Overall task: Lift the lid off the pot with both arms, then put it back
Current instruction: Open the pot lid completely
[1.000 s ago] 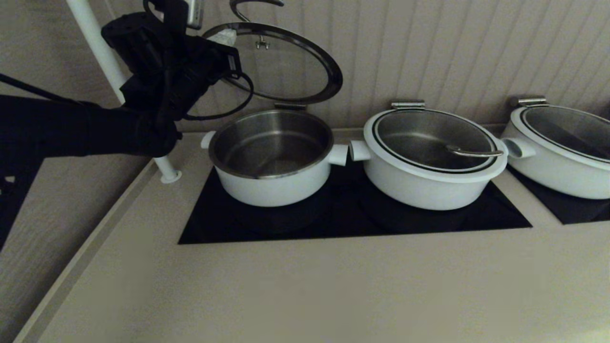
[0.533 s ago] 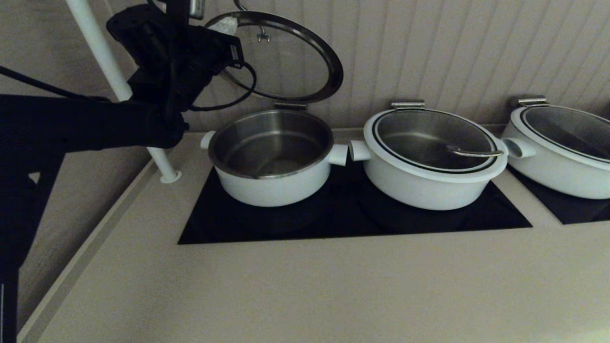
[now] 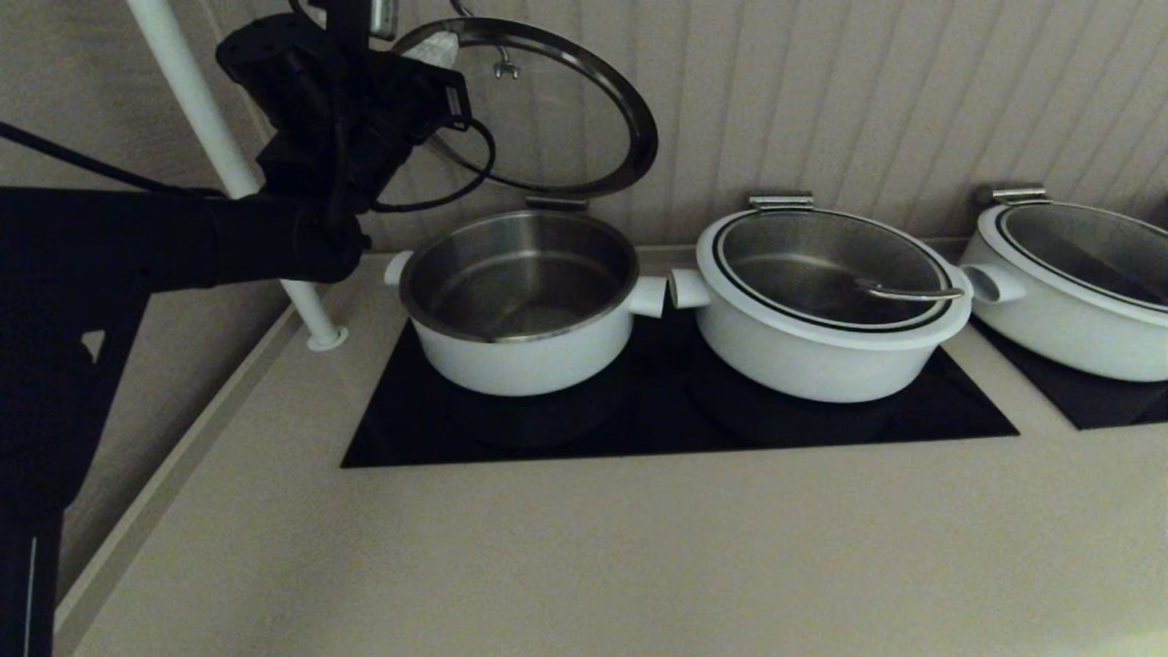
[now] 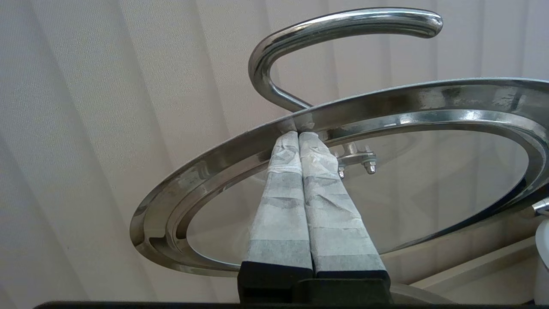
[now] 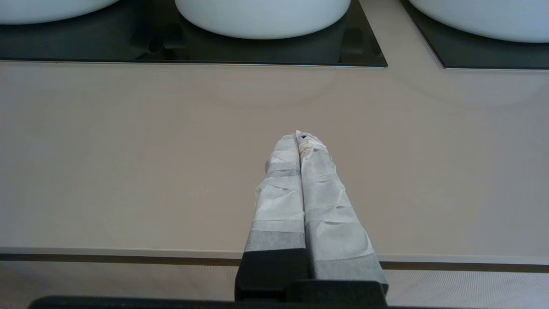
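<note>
**A:** What does the head view show?

**B:** A matte beige countertop (image 3: 584, 547) below a ribbed beige wall panel (image 3: 867, 100), with a black glass cooktop (image 3: 657, 429) set into it. At far left stands the round white pot with a brushed-steel interior (image 3: 520, 297), uncovered. Its round clear glass lid with a steel rim (image 3: 557, 109) is tipped up on edge above and behind it, hinged at the pot's far rim. The left gripper (image 3: 436, 47) meets the lid's upper left edge. Two wider white lidded pots (image 3: 821, 301) sit to the right, and a white pole (image 3: 219, 155) rises at far left.

**A:** The left wrist view?

**B:** Two tape-wrapped fingers (image 4: 283, 201) pressed together, tips against the underside of the lid's rim (image 4: 214, 167), below the curved steel handle (image 4: 339, 25).

**A:** The right wrist view?

**B:** The right gripper (image 5: 299, 136) hovers over bare counter at the near edge, jaws closed on nothing, well apart from the pots.
</note>
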You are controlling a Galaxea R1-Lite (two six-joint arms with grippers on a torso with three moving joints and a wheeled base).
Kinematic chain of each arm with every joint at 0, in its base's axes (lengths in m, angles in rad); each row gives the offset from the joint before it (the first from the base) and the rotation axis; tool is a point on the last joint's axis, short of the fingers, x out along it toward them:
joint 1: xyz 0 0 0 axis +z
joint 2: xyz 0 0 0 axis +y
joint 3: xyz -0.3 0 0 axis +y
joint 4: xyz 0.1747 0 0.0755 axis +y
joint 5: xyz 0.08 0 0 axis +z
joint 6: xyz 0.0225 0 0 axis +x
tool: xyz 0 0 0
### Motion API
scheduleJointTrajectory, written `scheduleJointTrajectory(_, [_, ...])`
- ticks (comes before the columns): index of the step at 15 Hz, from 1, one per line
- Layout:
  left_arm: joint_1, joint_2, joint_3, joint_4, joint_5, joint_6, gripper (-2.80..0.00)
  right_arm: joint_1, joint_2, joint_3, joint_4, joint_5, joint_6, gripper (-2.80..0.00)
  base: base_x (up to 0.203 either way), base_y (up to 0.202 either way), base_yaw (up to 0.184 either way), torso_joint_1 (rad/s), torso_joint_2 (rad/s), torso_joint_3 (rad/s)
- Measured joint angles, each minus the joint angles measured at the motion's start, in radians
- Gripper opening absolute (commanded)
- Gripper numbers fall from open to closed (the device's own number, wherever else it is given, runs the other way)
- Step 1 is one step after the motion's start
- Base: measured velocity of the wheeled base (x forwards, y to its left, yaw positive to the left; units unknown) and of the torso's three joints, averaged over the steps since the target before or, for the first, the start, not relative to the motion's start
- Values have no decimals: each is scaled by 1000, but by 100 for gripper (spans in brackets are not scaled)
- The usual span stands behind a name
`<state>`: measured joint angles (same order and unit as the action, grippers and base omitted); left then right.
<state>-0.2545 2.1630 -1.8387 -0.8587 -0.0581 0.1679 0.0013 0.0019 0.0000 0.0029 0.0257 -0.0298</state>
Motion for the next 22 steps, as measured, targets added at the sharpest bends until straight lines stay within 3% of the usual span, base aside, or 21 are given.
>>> scheduleJointTrajectory(12, [1,-46,20,40,-1,10,-280,0,0,0,0,0,1,-280,0,0,0,0,0,0])
scheduleJointTrajectory(22, [1,-150,213,33,-1,13,-280,0,0,0,0,0,0,-280,0,0,0,0,0,0])
